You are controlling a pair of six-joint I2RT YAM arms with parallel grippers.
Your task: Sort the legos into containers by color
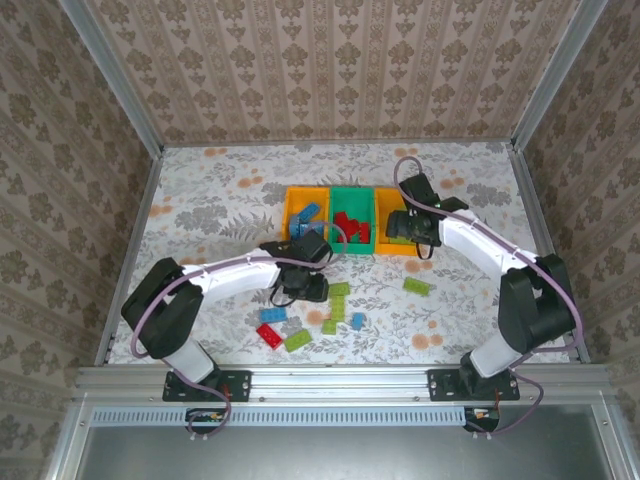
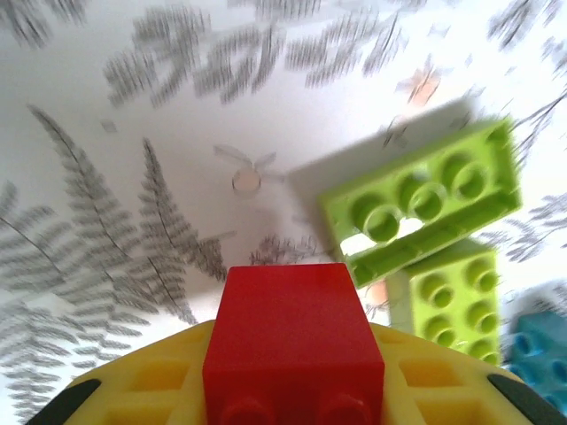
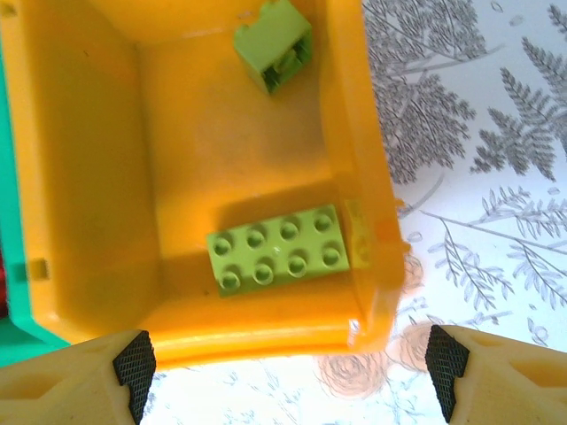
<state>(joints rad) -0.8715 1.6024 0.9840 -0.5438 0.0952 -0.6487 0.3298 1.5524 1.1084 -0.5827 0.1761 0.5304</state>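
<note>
We see the left end effector (image 1: 300, 287) low over the table (image 1: 200, 200), just in front of the bins, clamped on a red brick (image 2: 292, 341); its wrist view shows the brick's studs facing the camera. Just past it on the table lie two light green bricks (image 2: 425, 208), one overlapping the other, with a blue brick (image 2: 540, 354) beside them at the right edge. The right end effector (image 3: 291, 372) hangs over the right orange bin (image 3: 89, 177), fingers (image 3: 133, 363) wide apart, nothing between them. That bin holds a light green eight-stud brick (image 3: 279, 250) against its right wall and a small light green brick (image 3: 275, 44) at the far end. In the top view, the green bin (image 1: 352, 192) holds red bricks (image 1: 358, 230) and the left orange bin (image 1: 290, 210) holds blue bricks (image 1: 305, 215). Loose bricks (image 1: 330, 325) in red, blue and green lie scattered on the table near the left arm, and one green brick (image 1: 417, 287) sits apart to the right.
</note>
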